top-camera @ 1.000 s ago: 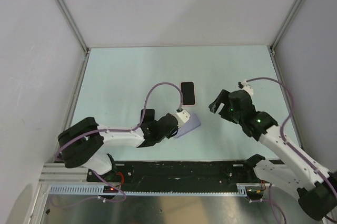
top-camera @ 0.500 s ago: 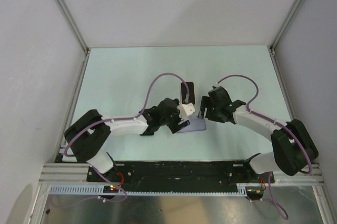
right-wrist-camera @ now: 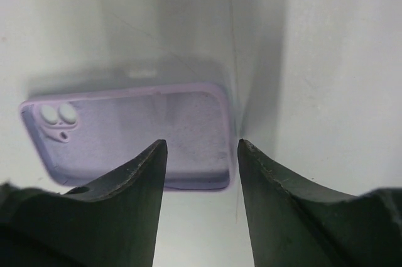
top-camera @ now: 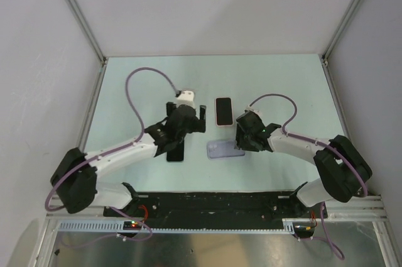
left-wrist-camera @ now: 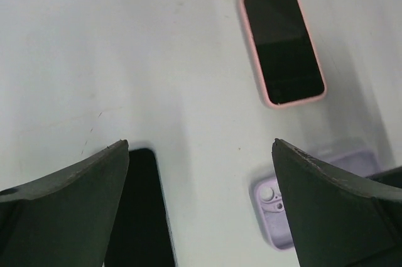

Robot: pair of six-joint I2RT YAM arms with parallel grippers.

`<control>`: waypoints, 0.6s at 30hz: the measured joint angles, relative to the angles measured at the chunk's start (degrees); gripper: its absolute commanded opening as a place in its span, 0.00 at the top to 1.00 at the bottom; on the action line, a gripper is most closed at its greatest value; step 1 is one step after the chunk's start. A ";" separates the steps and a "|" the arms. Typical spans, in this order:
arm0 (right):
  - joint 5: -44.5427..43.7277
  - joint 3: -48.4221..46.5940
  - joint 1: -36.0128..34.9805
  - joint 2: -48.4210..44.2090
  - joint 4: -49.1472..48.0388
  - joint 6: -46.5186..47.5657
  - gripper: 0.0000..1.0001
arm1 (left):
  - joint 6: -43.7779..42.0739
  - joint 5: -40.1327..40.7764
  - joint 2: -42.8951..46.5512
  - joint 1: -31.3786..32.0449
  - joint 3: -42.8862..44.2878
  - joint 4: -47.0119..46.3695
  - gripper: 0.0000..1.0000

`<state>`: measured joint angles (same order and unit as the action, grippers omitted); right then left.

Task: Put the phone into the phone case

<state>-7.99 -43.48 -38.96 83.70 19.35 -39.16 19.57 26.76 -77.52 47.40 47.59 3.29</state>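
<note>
Black flat phone (top-camera: 176, 152) is seen lying screen-up on the pale green table top (top-camera: 132, 85), left of centre, partly covered in the overhead view by the left arm. In the left wrist view it is found at the lower left, just beside the left finger. The left gripper (left-wrist-camera: 200, 144) is held above the table with its jaws spread wide and nothing between them. Further right, a second phone in a pink case (top-camera: 224, 110) is laid lengthwise, apart from everything else. Just in front of it, the lilac soft phone case (top-camera: 223, 148) is set crosswise, hollow side up, its camera cut-outs at the end nearer the black phone, from which it is clearly separated. The right gripper (right-wrist-camera: 201, 147) is lowered over the far right end of the lilac case, its jaws at a middling gap with the case's end wall between them; contact cannot be made out.
</note>
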 measured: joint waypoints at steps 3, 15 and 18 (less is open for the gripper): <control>-1.68 0.61 0.00 0.85 0.33 -1.03 0.53 | 9.49 4.55 4.48 -0.96 -1.60 3.41 0.00; -5.27 1.16 -0.85 1.64 0.50 -10.23 0.99 | 30.29 2.32 12.83 -15.56 -10.16 8.55 0.00; -6.47 1.16 -1.44 1.90 0.57 -16.04 1.00 | 31.76 1.29 12.83 -17.00 -10.54 9.77 0.00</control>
<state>-14.46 -42.33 -40.40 85.60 19.92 -55.20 51.33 28.05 -64.69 30.39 37.06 13.06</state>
